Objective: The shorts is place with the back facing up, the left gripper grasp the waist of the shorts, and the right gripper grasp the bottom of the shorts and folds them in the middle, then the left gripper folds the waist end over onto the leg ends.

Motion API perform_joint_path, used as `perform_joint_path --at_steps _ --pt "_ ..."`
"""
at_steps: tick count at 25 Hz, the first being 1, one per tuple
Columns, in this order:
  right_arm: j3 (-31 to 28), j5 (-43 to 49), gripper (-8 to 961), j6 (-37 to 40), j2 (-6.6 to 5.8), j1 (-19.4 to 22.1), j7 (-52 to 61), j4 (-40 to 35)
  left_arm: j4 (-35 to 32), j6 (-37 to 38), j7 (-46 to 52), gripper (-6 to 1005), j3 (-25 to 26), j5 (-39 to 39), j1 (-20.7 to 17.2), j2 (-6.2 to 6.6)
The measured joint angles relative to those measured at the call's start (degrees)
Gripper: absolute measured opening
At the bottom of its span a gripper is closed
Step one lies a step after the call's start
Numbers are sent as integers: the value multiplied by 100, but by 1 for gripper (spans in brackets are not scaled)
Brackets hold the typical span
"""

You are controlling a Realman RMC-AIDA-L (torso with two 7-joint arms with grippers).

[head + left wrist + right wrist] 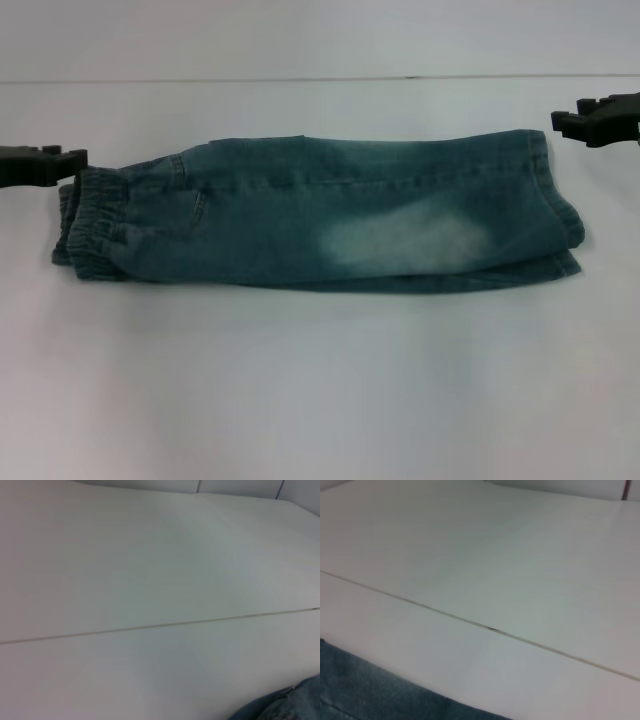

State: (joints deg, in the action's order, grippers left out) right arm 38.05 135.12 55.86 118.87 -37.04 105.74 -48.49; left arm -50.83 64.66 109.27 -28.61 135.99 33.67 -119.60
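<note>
The shorts (320, 215) lie on the white table folded in half lengthwise, a long blue-green denim strip with a pale faded patch. The waist of the shorts (90, 220), a gathered elastic band, is at the left end. The bottom of the shorts (560, 215), flat stitched leg hems, is at the right end. My left gripper (60, 160) reaches in from the left edge, just behind the waist's far corner. My right gripper (575, 120) hangs at the right, behind and apart from the hems' far corner. A denim edge shows in the left wrist view (295, 702) and the right wrist view (365, 690).
The white table (320, 380) stretches wide in front of the shorts. A thin dark seam (300, 80) runs across the table behind them, also visible as the seam (150, 626) in the left wrist view and the seam (490, 628) in the right wrist view.
</note>
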Motion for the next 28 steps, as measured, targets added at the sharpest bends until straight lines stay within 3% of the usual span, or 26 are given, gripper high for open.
perform_joint_path --at_steps 4,7,12,18,20,28 --pt "-37 -145 348 230 7 125 -94 -233 -237 163 -196 338 42 -183 -161 -18" --pt "-52 -529 414 731 23 316 -380 -462 -410 767 -610 418 122 -719 -420 20" --pt "-54 -1364 619 1837 58 757 -1050 -779 -455 1935 -1408 579 620 -1153 -823 80" --pt "-28 -2073 888 2973 78 1150 -1966 -674 -454 2656 -2191 831 885 -1157 -1267 -11" --pt "-18 -2146 911 3347 92 1200 -2322 -509 -434 2703 -2343 917 912 -1137 -1382 -45" --pt "27 -2184 946 3792 100 1265 -3144 212 -307 1998 -2500 938 715 -1019 -1456 -195"
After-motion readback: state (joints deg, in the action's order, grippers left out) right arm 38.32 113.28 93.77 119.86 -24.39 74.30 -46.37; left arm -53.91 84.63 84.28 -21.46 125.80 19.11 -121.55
